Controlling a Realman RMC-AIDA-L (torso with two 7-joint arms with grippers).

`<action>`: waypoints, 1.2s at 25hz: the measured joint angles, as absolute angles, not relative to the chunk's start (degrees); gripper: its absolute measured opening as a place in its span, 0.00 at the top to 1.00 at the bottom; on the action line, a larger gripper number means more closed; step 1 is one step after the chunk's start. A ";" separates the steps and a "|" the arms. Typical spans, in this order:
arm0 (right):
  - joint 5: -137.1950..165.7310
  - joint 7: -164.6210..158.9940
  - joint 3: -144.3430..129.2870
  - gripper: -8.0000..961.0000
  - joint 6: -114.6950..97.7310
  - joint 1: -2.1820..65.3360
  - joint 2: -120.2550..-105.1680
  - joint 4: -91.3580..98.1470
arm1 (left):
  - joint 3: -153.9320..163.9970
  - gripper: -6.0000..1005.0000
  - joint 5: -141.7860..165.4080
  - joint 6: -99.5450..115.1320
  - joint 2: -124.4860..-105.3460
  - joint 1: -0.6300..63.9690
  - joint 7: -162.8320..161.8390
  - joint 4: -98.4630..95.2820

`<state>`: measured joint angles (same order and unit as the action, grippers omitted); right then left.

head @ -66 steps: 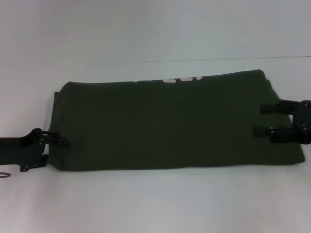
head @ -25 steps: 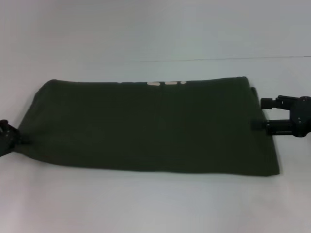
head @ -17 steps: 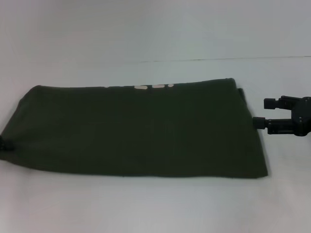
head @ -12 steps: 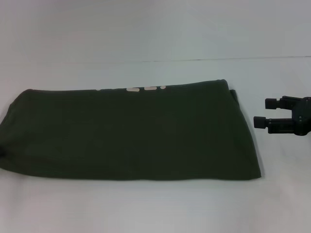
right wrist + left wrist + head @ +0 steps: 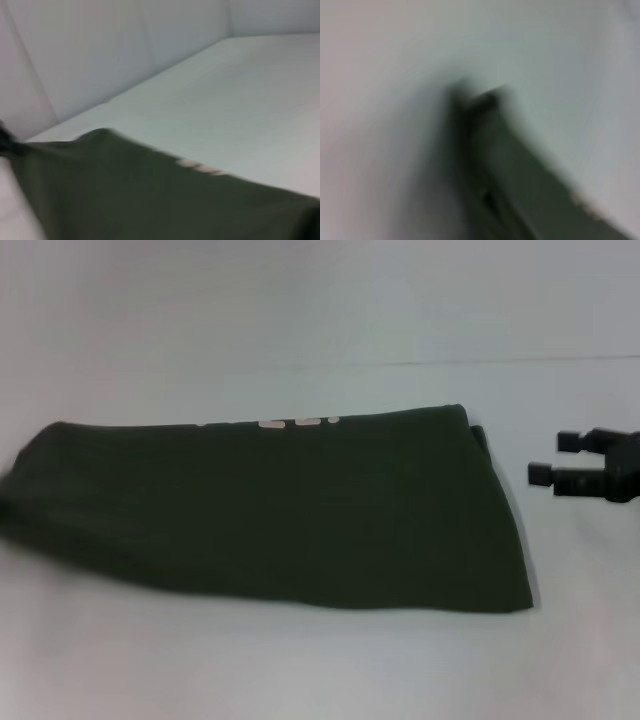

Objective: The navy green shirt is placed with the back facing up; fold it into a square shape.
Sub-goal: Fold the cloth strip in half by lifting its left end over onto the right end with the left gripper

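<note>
— Where is the navy green shirt [image 5: 270, 510]?
— Folded into a long band across the white table [image 5: 320, 670], its nine o'clock end cut off.
— And the grippers?
— Right gripper [image 5: 555, 458] at three o'clock, fingers apart, empty. Left gripper's state: closed, holding the shirt.

shirt [image 5: 270, 510] on table [image 5: 320, 670], left end lifted, spans left–center; right gripper [image 5: 548, 458] just right of it, apparently not touching.

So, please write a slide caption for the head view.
Folded navy green shirt lying on the table, right gripper open beside it.
</note>
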<state>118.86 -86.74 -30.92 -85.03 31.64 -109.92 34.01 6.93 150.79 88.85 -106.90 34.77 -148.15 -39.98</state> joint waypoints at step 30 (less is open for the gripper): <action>120.15 -93.80 -30.37 0.03 -64.52 30.30 -109.97 33.17 | 50.07 0.86 113.42 65.13 -124.53 63.64 -129.22 -12.30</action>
